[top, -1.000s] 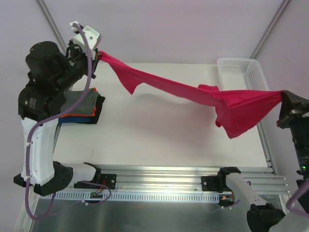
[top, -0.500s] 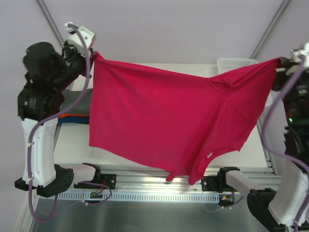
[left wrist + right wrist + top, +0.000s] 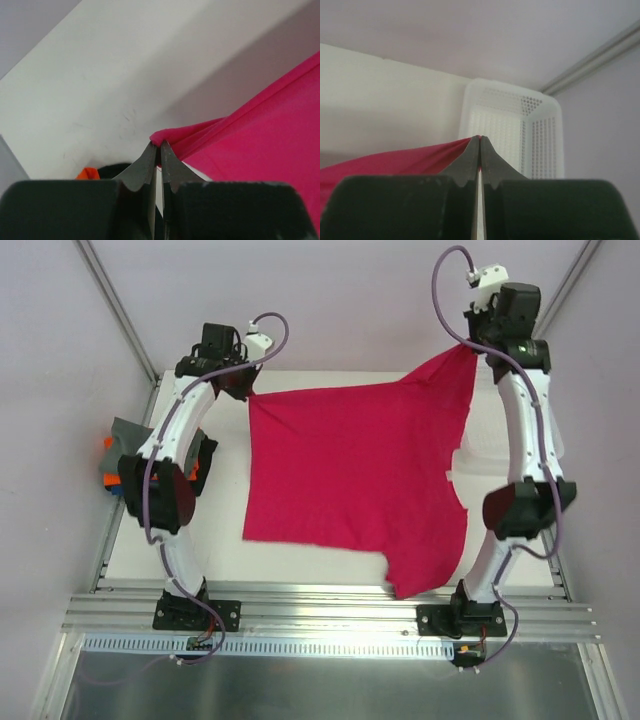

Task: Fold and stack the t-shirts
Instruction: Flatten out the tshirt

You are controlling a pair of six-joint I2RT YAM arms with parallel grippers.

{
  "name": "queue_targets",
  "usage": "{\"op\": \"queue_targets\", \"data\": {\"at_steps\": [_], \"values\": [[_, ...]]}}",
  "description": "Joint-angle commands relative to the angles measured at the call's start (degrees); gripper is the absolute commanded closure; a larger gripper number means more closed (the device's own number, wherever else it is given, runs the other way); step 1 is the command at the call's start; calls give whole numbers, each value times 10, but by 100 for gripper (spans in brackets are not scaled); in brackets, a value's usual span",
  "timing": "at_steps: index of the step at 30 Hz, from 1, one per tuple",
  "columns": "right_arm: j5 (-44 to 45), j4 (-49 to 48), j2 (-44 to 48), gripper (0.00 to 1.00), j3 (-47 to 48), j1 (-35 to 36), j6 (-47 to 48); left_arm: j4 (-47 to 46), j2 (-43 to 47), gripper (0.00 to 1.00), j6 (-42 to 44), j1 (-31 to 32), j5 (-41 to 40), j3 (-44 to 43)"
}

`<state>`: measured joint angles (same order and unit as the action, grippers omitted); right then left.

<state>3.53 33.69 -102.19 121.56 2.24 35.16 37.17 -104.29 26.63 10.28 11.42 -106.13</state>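
1. Left gripper (image 3: 159, 147) is clamped on a bunched corner of the magenta t-shirt (image 3: 350, 480). Right gripper (image 3: 479, 140) pinches the opposite corner, near the basket (image 3: 520, 130).
2. The shirt spans centre frame, raised at upper right, with its hem trailing to lower centre.
3. Risk, my judgement: the thin pinches may slip under tension, and the trailing hem may bunch at the front rail (image 3: 320, 605).
4. Half a second ago the shirt hung like a curtain. Both arms have since lowered and moved closer together, and it now lies flatter.

A white table (image 3: 225, 540) carries a pile of folded shirts (image 3: 118, 455) at its left edge and a white lattice basket (image 3: 540, 135) at its far right corner. A red shirt (image 3: 350, 470) spreads over the middle; whether its lower hem rests on the surface is unclear.
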Motion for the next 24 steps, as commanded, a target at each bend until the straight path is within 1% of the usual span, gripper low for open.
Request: {"op": "queue_targets", "data": {"at_steps": [1,2,3,4,5,6,7,10,16,24], "values": [[-1,-34,-98,100,154,2,0,-46,-92,100,11,-24,-9,-113],[1,-28,-127,99,198,5,1,-46,-114,100,17,-25,-8,-136],[4,-34,-147,99,205,9,10,-46,-134,100,22,-25,-9,-172],[8,-42,-167,99,199,21,18,-46,-170,100,28,-25,-10,-190],[10,-69,-169,99,186,27,25,-46,-186,100,42,-25,-10,-206],[11,-81,-171,99,154,31,32,-46,-201,100,47,-25,-10,-235],[12,-88,-176,99,143,39,33,-46,-228,100,52,-25,-11,-248],[17,-93,-190,100,127,43,19,-47,-260,100,60,-26,-3,-275],[21,-86,-213,99,111,43,-3,-50,-287,100,57,-25,-4,-283],[19,-80,-227,99,90,37,4,-53,-282,100,27,-26,-24,-261]]}}
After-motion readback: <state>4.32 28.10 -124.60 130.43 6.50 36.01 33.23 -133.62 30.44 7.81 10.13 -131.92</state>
